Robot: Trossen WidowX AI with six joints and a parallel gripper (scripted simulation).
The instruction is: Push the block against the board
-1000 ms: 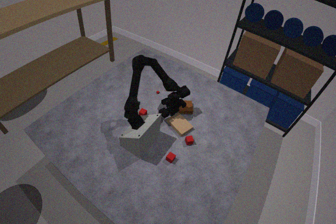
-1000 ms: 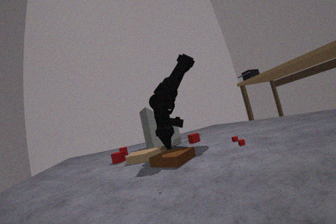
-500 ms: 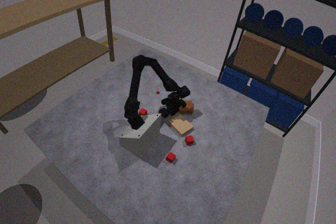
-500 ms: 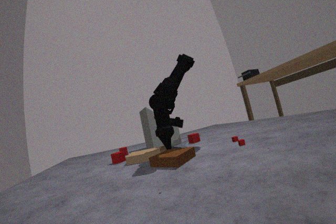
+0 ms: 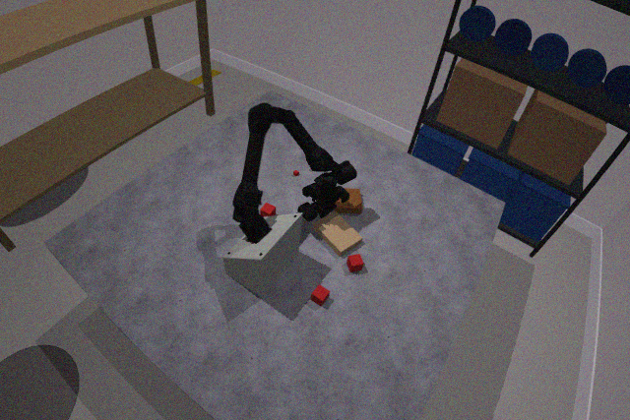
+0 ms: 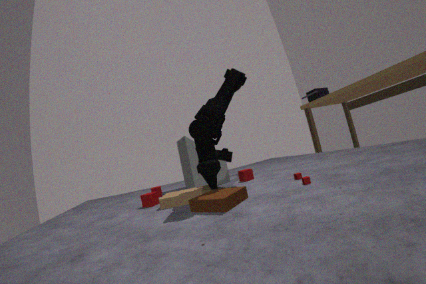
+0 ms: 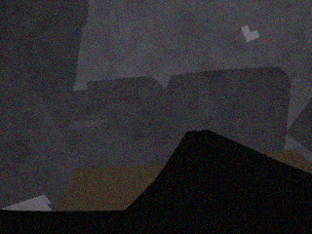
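Black gripper [image 5: 308, 210] [image 6: 213, 187]: jaws closed, nothing held. Orange-brown block [image 5: 350, 201] [image 6: 219, 199] lies toward one o'clock of pale board [image 5: 341, 235] [image 6: 178, 198], top view.

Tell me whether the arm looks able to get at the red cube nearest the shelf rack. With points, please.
Probably yes: the cube [image 5: 354, 263] sits just past the pale piece [image 5: 342, 236] [image 6: 178, 198], which the arm [image 5: 300, 138] [image 6: 223, 96] could swing over; nothing covers it.
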